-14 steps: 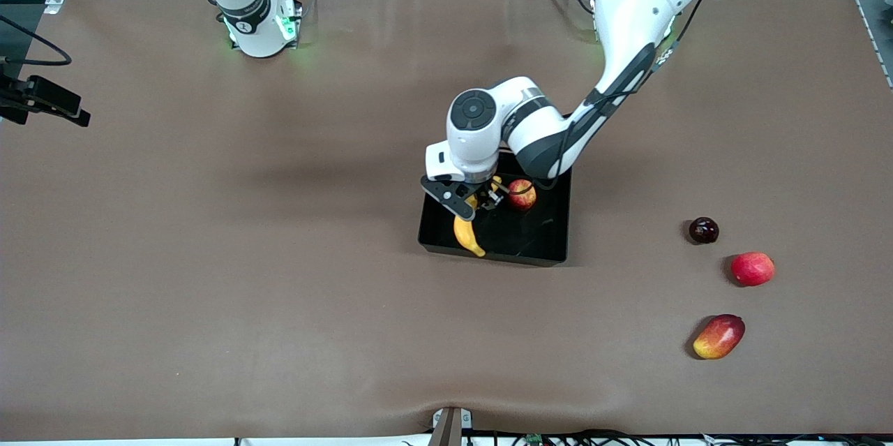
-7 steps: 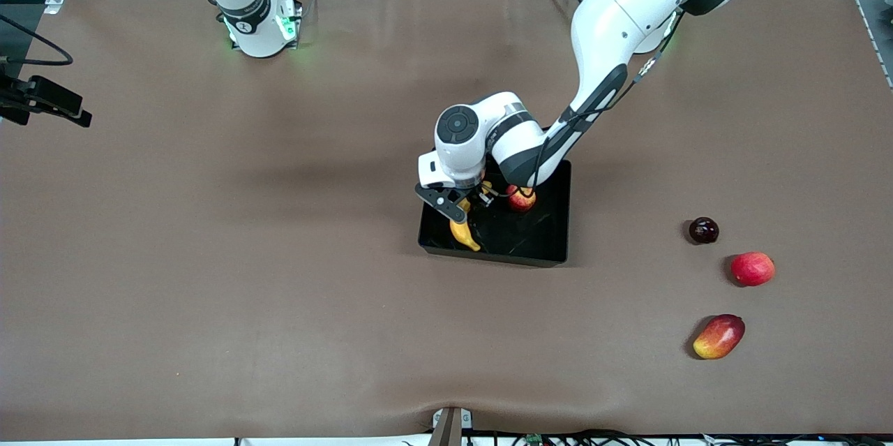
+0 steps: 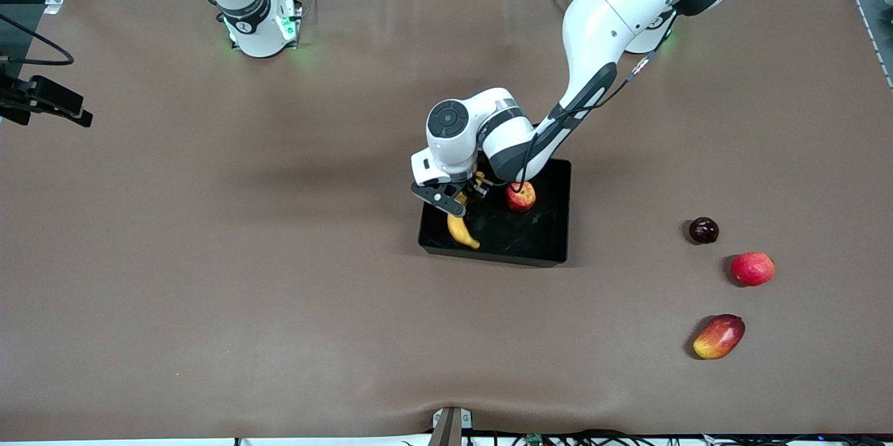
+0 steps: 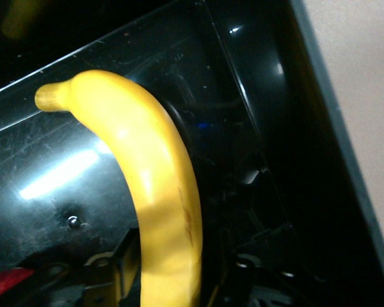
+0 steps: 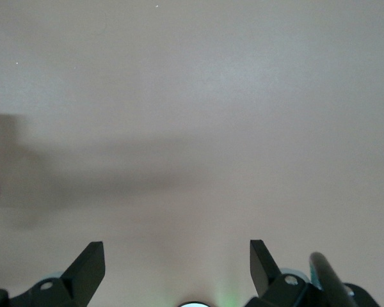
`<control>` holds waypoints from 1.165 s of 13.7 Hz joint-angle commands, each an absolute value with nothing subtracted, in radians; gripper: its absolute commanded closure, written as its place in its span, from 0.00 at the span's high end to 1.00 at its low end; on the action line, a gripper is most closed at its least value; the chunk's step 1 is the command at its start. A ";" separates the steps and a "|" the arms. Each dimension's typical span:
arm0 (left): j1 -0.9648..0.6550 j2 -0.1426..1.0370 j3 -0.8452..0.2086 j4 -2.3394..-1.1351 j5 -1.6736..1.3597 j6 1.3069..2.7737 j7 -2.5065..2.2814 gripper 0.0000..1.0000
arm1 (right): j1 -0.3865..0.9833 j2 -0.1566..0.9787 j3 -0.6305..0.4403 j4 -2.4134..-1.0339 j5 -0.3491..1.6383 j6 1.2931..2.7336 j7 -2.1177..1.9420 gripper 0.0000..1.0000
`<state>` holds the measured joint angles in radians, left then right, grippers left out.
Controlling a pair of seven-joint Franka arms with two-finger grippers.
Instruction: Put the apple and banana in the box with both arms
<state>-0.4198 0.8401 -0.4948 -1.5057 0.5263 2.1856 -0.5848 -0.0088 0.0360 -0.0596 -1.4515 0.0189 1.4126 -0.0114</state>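
Note:
The black box [image 3: 495, 255] lies mid-table. The red-yellow apple [image 3: 521, 196] rests inside it, on the side toward the left arm's end. My left gripper [image 3: 466, 196] is low over the box's corner toward the right arm's end, opening around the yellow banana [image 3: 461, 229], whose free end points down into the box near the wall nearer the camera. In the left wrist view the banana [image 4: 160, 185] runs between the jaws of the left gripper [image 4: 179, 259], over the glossy box floor [image 4: 51, 160]. My right gripper [image 5: 177, 268] is open and empty over bare brown table; that arm waits.
Toward the left arm's end of the table lie a dark plum [image 3: 703, 230], a pinkish-red round fruit [image 3: 752, 269] and a red-yellow mango [image 3: 719, 336]. My black right gripper [image 3: 42, 100] sticks in at the right arm's end.
My left gripper has shifted slightly toward the right arm's end of the box with the banana in it, and the banana has come lower. The apple and the right arm have not moved.

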 commanded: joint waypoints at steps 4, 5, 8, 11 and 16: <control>-0.385 0.654 -0.494 -1.421 0.538 1.873 -0.606 1.00 | -0.005 0.021 -0.066 -1.445 0.023 1.414 -0.021 1.00; -0.358 0.594 -0.494 -1.411 0.537 1.794 -0.601 1.00 | -0.003 0.023 -0.066 -1.443 0.023 1.414 -0.021 1.00; -0.217 0.451 -0.500 -1.419 0.537 1.747 -0.552 1.00 | 0.005 0.005 -0.060 -1.466 0.015 1.417 -0.023 1.00; -0.128 0.374 -0.499 -1.419 0.535 1.720 -0.523 1.00 | 0.002 -0.023 -0.061 -1.508 0.009 1.443 -0.025 1.00; 0.041 0.275 -0.502 -1.419 0.413 1.661 -0.495 1.00 | 0.005 -0.061 -0.060 -1.562 -0.006 1.479 -0.046 1.00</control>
<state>-0.0247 0.3376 -0.4930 -1.3893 0.4925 1.6743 -0.5099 -0.0040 -0.0233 -0.0589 -1.5199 0.0145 1.4583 -0.0319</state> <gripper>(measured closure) 0.000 0.000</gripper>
